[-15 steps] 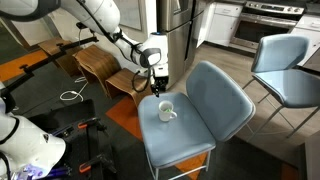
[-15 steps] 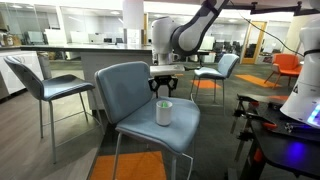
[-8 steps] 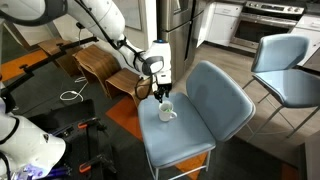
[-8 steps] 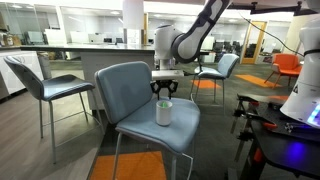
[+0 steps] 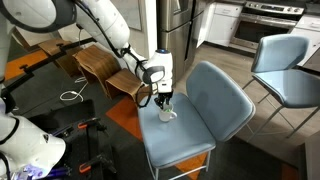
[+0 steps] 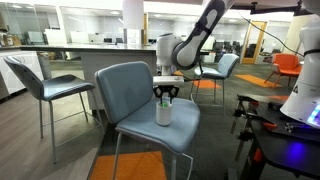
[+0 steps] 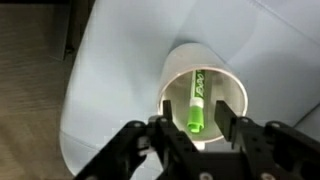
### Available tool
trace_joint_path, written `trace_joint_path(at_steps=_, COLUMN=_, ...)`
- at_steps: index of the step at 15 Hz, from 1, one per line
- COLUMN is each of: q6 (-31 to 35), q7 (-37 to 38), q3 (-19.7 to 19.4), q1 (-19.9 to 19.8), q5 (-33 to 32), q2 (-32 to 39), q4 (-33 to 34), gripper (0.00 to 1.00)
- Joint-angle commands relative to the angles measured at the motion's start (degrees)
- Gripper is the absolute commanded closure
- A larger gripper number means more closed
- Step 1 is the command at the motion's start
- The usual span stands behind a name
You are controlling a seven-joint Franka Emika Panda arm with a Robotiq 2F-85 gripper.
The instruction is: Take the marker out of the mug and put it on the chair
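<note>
A green marker (image 7: pixel 196 105) stands tilted inside the white mug (image 7: pixel 232 84), its top end pointing up at the wrist camera. The mug stands on the grey-blue chair seat (image 5: pixel 185 140) and shows in both exterior views (image 5: pixel 167 113) (image 6: pixel 164 112). My gripper (image 7: pixel 195 118) is open, its two fingers on either side of the marker's top, apart from it, right above the mug's mouth. In both exterior views the gripper (image 5: pixel 163 99) (image 6: pixel 166 94) hangs directly over the mug. The marker is small but can be made out in the exterior views.
A second grey-blue chair (image 5: pixel 290 70) stands nearby, another one (image 6: pixel 45 85) by a counter. A wooden chair (image 5: pixel 100 65) and cables lie on the floor behind the arm. A white robot body (image 6: pixel 305 100) and black stand (image 6: pixel 270 140) are beside the chair.
The gripper has come down from above the chair to just over the mug's mouth, staying open.
</note>
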Motion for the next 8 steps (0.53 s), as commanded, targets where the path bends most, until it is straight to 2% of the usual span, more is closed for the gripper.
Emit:
trace_joint_path(at_steps=1, q6=3.14, q7=-1.92, q3=-1.22, q1=0.4, q5=1.79, q2=1.3, q4=-0.12, gripper=0.49)
trace_joint_path(at_steps=3, q6=4.45, q7=-2.36, q3=-1.73, q1=0.37, q5=1.88, q2=2.29, q4=0.13, gripper=0.48)
trace_joint_path(at_steps=5, q6=5.7, q7=-3.39, q3=-1.84, q1=0.21, q5=2.0, q2=3.3, q4=0.66, gripper=0.53)
trace_joint_path(at_steps=6, q6=6.22, q7=-4.36, q3=-1.66, q1=0.07, q5=2.26, q2=3.81, q4=1.04, gripper=0.5)
trace_joint_path(at_steps=7, q6=6.33, q7=-4.91, q3=-1.72, q1=0.17, q5=2.43, q2=4.25, q4=1.44, gripper=0.5)
trace_joint_path(at_steps=8, q6=6.65, q7=-5.75, q3=-1.72, q1=0.22, q5=2.7, q2=4.69, q4=1.8, gripper=0.54)
